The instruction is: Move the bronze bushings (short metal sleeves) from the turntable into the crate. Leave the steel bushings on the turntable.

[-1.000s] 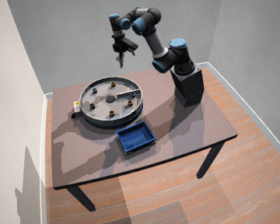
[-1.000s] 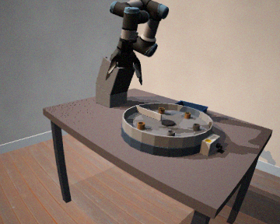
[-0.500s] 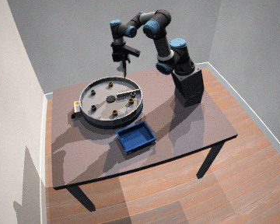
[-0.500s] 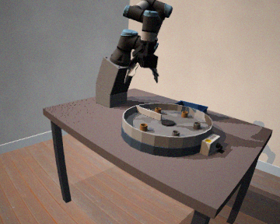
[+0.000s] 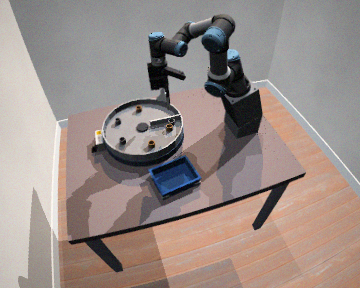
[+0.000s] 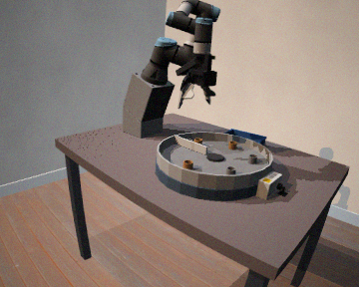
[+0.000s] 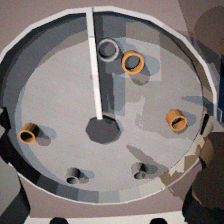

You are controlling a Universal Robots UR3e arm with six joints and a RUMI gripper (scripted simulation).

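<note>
Bronze bushings: three on turntable [image 5: 108, 139], none in crate [image 5: 160, 185]. Pincer [image 6: 193, 94] wide, holding nothing, hanging above turntable's edge nearest arm base [image 5: 244, 111], well off the disc. Directly below in wrist view: divider bar [image 7: 94, 65] running from rim to dark centre hub [image 7: 103, 129]. Just right of bar, steel bushing [image 7: 107, 49] touching or nearly touching bronze bushing [image 7: 132, 62]. Second bronze one [image 7: 176, 120] near right rim, third [image 7: 27, 134] near left rim. Two more steel bushings [image 7: 73, 176] and [image 7: 140, 172] by lower rim. Blue crate beside turntable on surface [image 5: 248, 160], apart from it.
</note>
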